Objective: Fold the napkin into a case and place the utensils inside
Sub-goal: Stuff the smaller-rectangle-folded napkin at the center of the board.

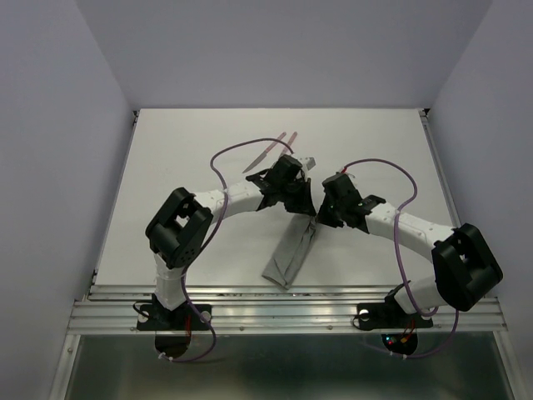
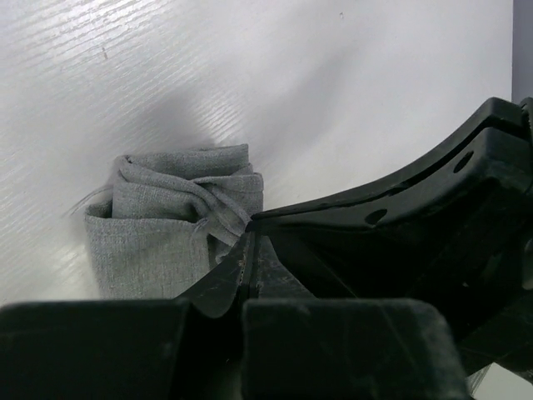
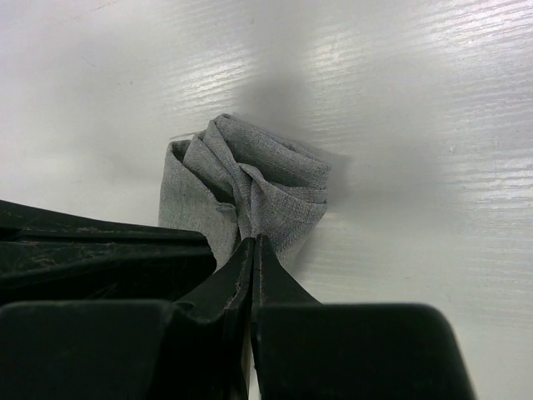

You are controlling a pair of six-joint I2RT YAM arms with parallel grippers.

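Grey napkin (image 1: 290, 254) is being pinched at its far end by left gripper (image 2: 246, 243) and right gripper (image 3: 252, 242), jaws clamped on cloth; edges should be being aligned evenly.

Top external: high above napkin (image 1: 290, 254), near side, looks down on it. Both wrist views: close, low, share napkin's bunched end.
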